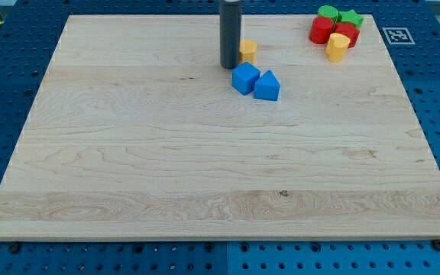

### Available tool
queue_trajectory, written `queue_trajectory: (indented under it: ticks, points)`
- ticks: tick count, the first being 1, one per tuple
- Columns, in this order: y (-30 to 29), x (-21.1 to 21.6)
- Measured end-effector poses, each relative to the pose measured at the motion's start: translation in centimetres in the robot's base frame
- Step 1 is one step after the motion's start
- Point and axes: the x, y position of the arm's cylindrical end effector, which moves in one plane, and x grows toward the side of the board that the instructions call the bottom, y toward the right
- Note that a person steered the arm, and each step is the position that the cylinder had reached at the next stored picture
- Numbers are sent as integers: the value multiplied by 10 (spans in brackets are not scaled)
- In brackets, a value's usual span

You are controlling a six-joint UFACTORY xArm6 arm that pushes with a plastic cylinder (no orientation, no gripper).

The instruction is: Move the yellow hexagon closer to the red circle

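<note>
Camera view. Your yellow hexagon [247,51] sits near the board's top edge, a little to the view's right of that edge's middle. Its left part is hidden behind the rod. Your tip [229,66] rests on the wooden board [128,153], touching or just beside the hexagon's left side; contact cannot be confirmed. There is no gripper on this arm, so nothing spreads, closes or pinches: the rod only pushes.

Handling, as a judgement: the hexagon looks like a small, rigid, light block that should slide readily on the smooth wood. It cannot be grasped. Push it on the flat side facing away from the target. An off-centre push will probably make it rotate and slip off your tip.

The red circle [321,30] lies near the top right corner, in a tight cluster with a red block [347,34], a green circle [328,12], a green star [351,17] and a yellow block [338,46]. It is well apart from the hexagon, to the view's right and slightly up.

A blue cube [244,79] and a blue block [266,85] lie just below the hexagon, touching each other. A push toward the right should clear them.
</note>
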Motion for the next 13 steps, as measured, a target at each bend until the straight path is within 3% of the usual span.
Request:
queue_trajectory:
  ticks: [2,4,7,9,13]
  points:
    - [-5,-5]
    - [41,-7]
    - [40,-15]
    - [74,-16]
    - [65,-20]
